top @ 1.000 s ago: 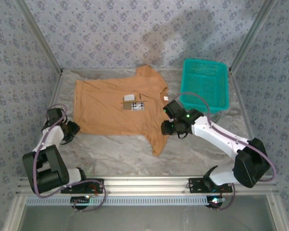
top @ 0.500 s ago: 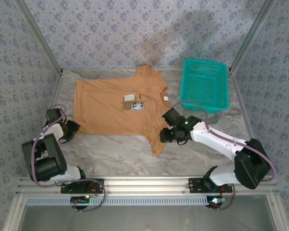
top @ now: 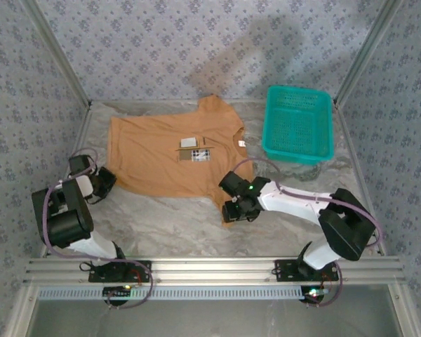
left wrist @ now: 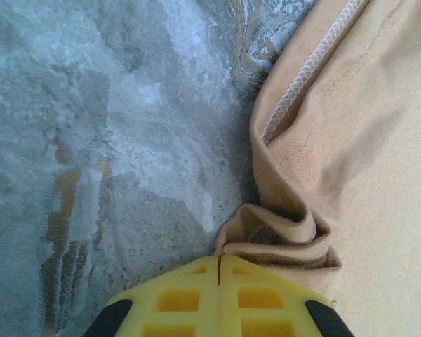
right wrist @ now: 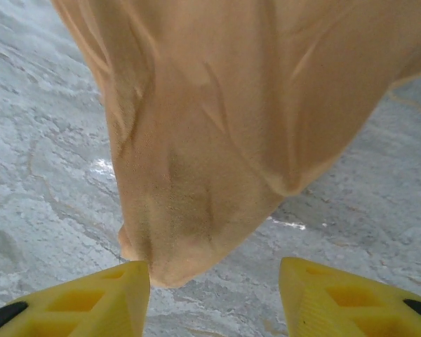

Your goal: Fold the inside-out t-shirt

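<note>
The inside-out t-shirt [top: 154, 154] lies spread flat on the marble table, tan, with a whitish label patch [top: 188, 142] near the neck. My left gripper [top: 104, 184] is at the shirt's near-left hem corner. In the left wrist view its yellow fingers [left wrist: 219, 261] are shut, with a bunched fold of the hem [left wrist: 281, 232] pinched at their tips. My right gripper [top: 230, 209] hovers over the tip of the near sleeve. In the right wrist view it [right wrist: 214, 291] stands open, and the sleeve tip [right wrist: 175, 260] reaches down beside the left finger [right wrist: 84, 302].
A teal plastic basket [top: 298, 123] stands at the back right, close to the shirt's neck side. Patterned walls with metal posts close in the table on three sides. An aluminium rail [top: 210, 267] runs along the near edge.
My right gripper moved left and toward the near edge, from beside the sleeve to over its tip. My left gripper closed on the hem corner.
</note>
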